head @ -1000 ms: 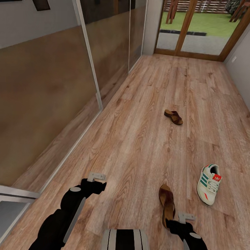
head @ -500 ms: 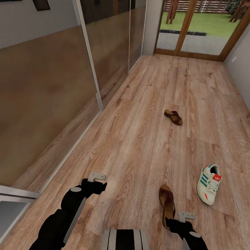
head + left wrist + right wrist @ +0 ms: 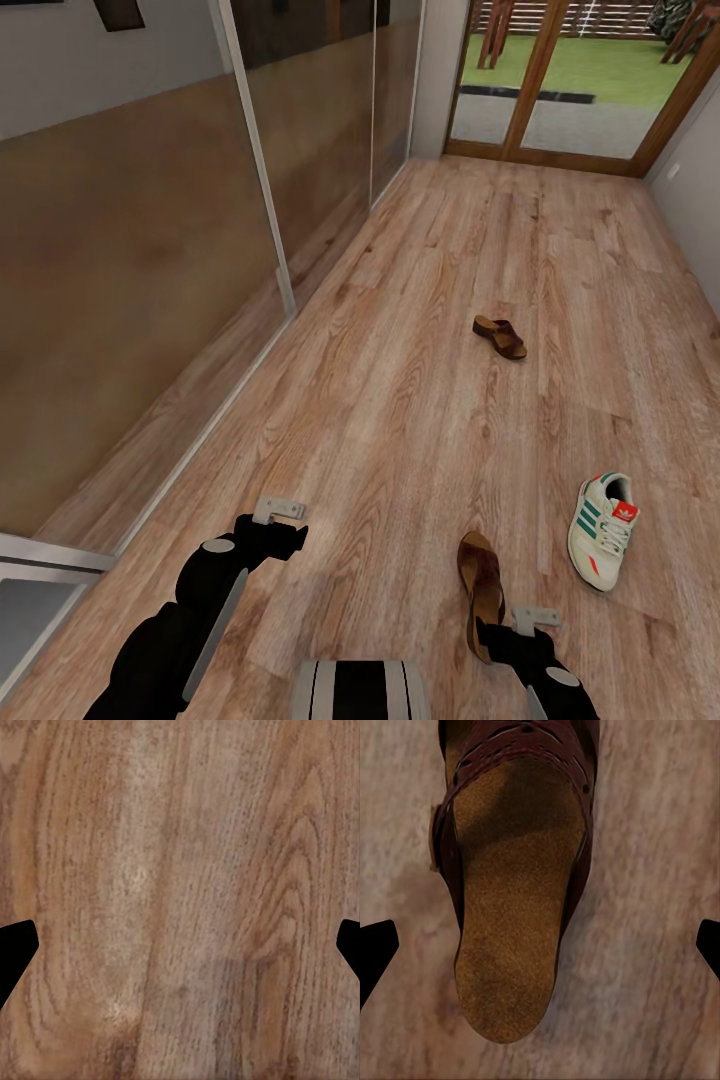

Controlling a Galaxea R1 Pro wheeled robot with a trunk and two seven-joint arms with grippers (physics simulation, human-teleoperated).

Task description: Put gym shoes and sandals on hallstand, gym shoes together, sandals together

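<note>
One brown sandal (image 3: 481, 590) lies on the wood-plank corridor floor (image 3: 400, 420) just ahead of my base, and my right gripper (image 3: 535, 618) hangs over its heel end. In the right wrist view the sandal's tan footbed (image 3: 514, 907) sits between the spread fingertips (image 3: 375, 952), so that gripper (image 3: 540, 952) is open and empty. The second sandal (image 3: 500, 337) rests farther down the corridor. A white gym shoe (image 3: 603, 528) with green stripes lies to the right. My left gripper (image 3: 278, 510) is open over bare floor (image 3: 180, 870). The hallstand is out of view.
Mirrored sliding doors (image 3: 150, 250) run along the left side. Wood-framed glass doors (image 3: 560, 90) to a garden close the far end. A pale wall (image 3: 695, 200) borders the right. My base (image 3: 360, 690) shows at the bottom edge.
My right gripper has crept slightly forward over the near sandal. The left arm, the shoes and the camera have stayed put.
</note>
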